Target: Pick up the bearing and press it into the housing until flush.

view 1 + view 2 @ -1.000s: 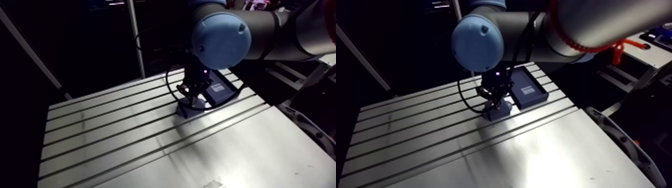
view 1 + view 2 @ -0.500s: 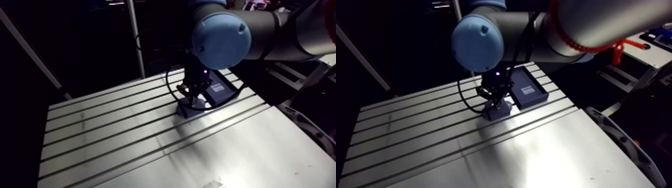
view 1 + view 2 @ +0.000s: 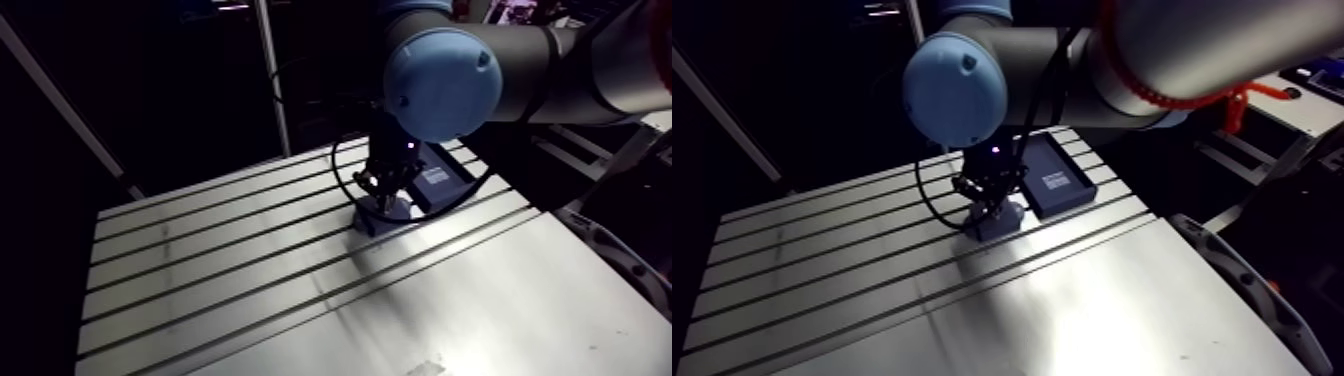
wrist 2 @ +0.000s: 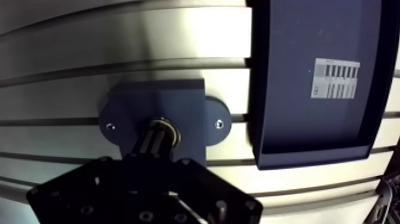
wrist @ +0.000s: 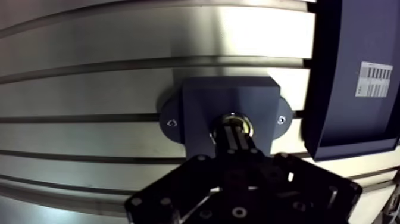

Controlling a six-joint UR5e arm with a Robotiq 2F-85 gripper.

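In the wrist view a dark blue-grey housing (image 5: 202, 104) with two screw ears stands on the slotted table (image 5: 89, 89). A metal bearing (image 5: 243, 124) sits in its round bore, only its bright rim showing. My gripper (image 5: 234, 134) is directly above it, its two fingers shut together with their tips down on the bearing's middle. Nothing is held between them. In the arm view the gripper (image 3: 384, 200) reaches down onto the housing (image 3: 372, 223) near the table's far side.
A dark blue tray (image 5: 351, 59) with a white label (image 5: 373, 78) lies right beside the housing, almost touching one ear. In the arm view the tray (image 3: 440, 178) is behind the gripper. Slots run across the table (image 3: 250, 280).
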